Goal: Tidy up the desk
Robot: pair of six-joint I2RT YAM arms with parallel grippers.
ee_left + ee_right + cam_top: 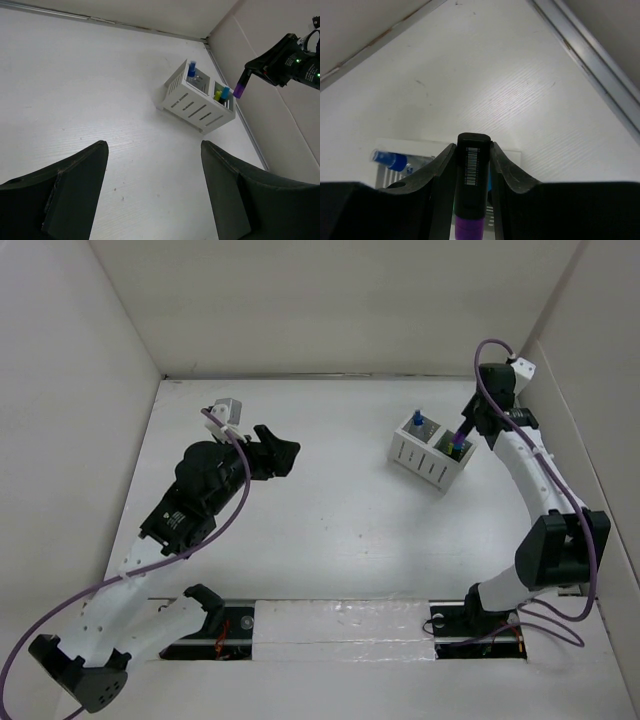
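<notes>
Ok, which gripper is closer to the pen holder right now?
Right. The right gripper, shut on a purple marker, hangs just above the pen holder's right-hand compartment. The left gripper sits open, well off to the holder's left across the desk.

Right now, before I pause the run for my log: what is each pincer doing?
Left pincer: open, holding nothing.
Right pincer: shut on a purple-capped marker, by the pen holder.

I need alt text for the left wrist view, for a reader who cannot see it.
The right gripper holds a purple-tipped marker over a white pen holder on the desk. The left gripper, open, frames the bottom.
</notes>
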